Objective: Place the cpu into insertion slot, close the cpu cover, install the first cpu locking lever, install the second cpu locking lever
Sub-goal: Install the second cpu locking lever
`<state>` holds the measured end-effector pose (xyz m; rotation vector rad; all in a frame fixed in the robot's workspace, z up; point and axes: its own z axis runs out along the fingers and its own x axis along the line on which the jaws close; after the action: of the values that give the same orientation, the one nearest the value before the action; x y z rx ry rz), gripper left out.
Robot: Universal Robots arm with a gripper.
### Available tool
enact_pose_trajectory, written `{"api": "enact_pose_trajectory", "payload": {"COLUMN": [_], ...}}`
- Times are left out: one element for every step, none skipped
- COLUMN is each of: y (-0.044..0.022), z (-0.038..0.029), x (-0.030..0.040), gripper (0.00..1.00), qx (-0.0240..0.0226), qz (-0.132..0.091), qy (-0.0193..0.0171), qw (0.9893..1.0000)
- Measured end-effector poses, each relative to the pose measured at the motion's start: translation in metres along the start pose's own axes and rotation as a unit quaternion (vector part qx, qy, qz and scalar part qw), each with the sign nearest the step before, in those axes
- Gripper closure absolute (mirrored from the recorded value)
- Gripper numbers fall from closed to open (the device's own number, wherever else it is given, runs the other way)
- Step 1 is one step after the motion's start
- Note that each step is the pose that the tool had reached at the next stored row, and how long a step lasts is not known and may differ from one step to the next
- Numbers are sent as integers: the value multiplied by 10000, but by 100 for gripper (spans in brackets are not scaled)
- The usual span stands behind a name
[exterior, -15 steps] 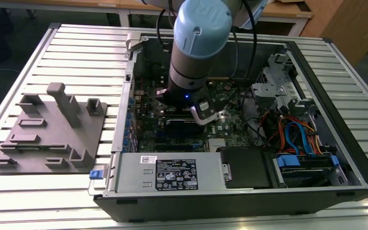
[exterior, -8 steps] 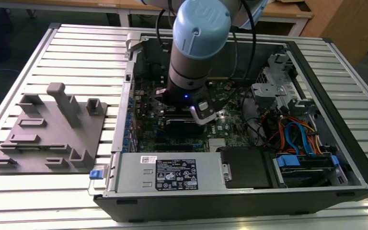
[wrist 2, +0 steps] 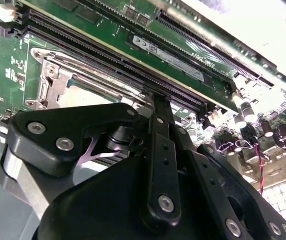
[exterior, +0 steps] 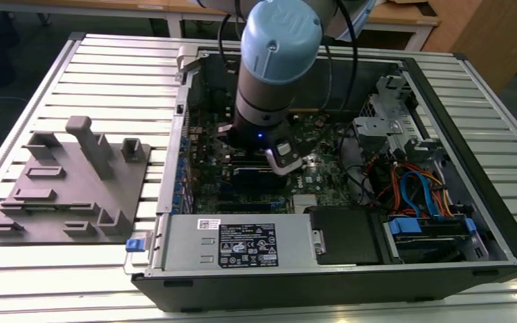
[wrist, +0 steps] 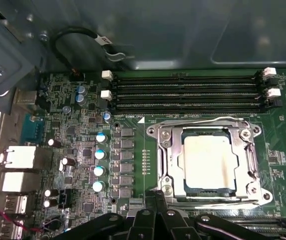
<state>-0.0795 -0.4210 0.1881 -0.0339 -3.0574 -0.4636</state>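
Open computer case [exterior: 474,222] on the slatted table [exterior: 25,282], arm reaching down inside. Beside the memory slots [wrist: 182,90]: insertion slot [wrist: 155,150], cpu cover [wrist: 248,159] shut flat around the seated cpu [wrist: 207,157]. Gripper [wrist: 155,200] low at the socket's edge farthest from those slots; fingers shut on nothing. Best kept slow and square to the lever wire.

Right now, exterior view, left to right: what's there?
Grey fixture block → computer case's left wall → robot arm over the motherboard → drive cage → blue cables → case's right wall.
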Motion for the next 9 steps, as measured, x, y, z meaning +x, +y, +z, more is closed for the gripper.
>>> {"api": "enact_pose_trajectory", "payload": {"y": [5, 10, 15, 19, 23, 29, 36, 41, 48], "z": [4, 7, 9, 10, 0, -14, -29, -50, -75], "x": [4, 8, 11, 14, 16, 18, 21, 25, 29], "gripper": [90, 90, 90, 90, 90, 90, 90, 90, 90], "qx": [-1, 0, -1, -1, -1, -3, -6, -3, -1], "qz": [0, 0, 0, 0, 0, -1, -1, 0, 0], "qy": [0, 1, 1, 1, 2, 1, -1, 1, 1], "qw": [10000, 10000, 10000, 10000, 10000, 10000, 10000, 10000, 10000]}}
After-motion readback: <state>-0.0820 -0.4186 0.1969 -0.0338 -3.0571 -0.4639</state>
